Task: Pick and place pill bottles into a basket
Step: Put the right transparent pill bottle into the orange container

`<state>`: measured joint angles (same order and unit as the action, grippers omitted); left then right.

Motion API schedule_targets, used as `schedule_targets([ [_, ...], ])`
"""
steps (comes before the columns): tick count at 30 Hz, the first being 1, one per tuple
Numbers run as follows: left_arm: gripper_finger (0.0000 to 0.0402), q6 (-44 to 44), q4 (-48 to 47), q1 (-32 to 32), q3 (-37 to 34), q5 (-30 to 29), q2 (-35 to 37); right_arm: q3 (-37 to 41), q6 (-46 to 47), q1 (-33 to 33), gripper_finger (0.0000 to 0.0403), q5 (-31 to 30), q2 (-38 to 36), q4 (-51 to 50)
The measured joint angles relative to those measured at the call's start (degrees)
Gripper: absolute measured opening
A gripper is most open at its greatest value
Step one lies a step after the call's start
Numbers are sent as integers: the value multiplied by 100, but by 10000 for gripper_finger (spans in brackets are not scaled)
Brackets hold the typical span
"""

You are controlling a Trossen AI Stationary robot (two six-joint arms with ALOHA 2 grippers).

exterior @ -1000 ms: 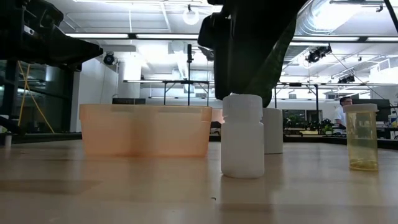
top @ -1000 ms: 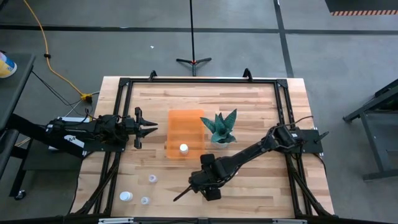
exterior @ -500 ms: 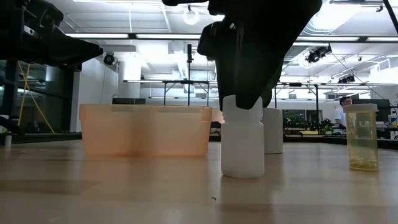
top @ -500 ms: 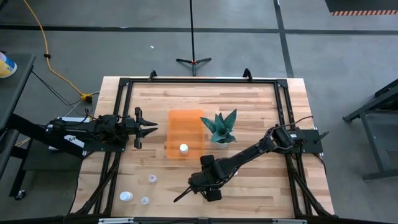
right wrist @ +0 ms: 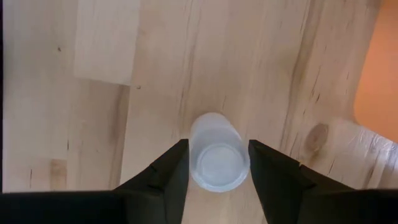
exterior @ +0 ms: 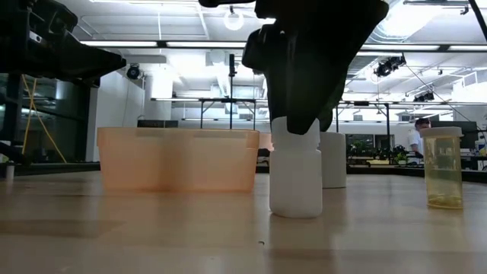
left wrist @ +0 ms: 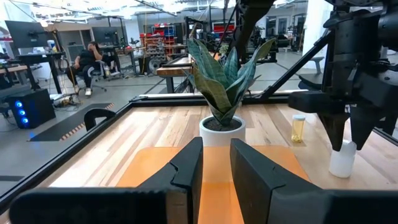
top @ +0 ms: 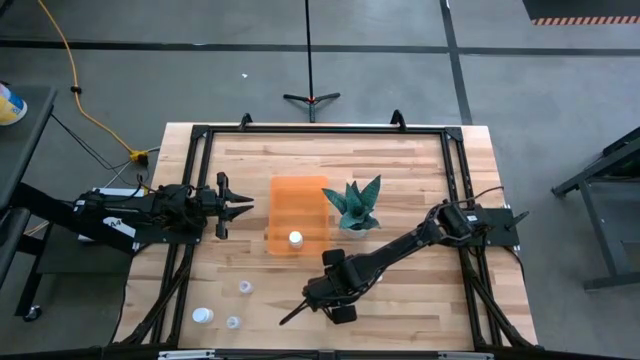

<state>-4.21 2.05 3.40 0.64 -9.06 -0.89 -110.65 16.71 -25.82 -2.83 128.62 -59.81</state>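
A white pill bottle [exterior: 297,183] stands upright on the wooden table near its front edge. My right gripper [right wrist: 217,168] points straight down over it, one finger on each side of its cap; in the high view the gripper [top: 337,302] hides it. The orange basket [top: 297,215] sits mid-table with one white bottle [top: 296,239] in it. Three small bottles stand at the front left [top: 245,287], [top: 203,315], [top: 233,322]. My left gripper [top: 240,205] waits open and empty, left of the basket. My right gripper is closing on the bottle's cap [right wrist: 195,163] between its two fingers, which do not yet grip it. The fingers [right wrist: 171,177] come from above, pointing down. The bottle stands upright with its base [exterior: 297,213] on the table.
A teal spiky plant in a white pot [top: 355,205] stands just right of the basket. A translucent yellow bottle [exterior: 441,167] stands on the table; the left wrist view [left wrist: 298,129] shows it too. Black frame rails [top: 455,200] run along the table's sides.
My right gripper has come down from just above the white bottle until its fingers are around the cap. The bottle has stayed upright on the table.
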Motion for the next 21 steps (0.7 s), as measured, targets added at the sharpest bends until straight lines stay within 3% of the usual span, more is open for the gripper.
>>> schedule_targets([
  [14,117,0,0,-2,-1,0,2,-58,-204,72,133,38,0,-13],
  [21,117,0,0,-1,-2,0,0,-645,-763,292,130,309,0,-65],
])
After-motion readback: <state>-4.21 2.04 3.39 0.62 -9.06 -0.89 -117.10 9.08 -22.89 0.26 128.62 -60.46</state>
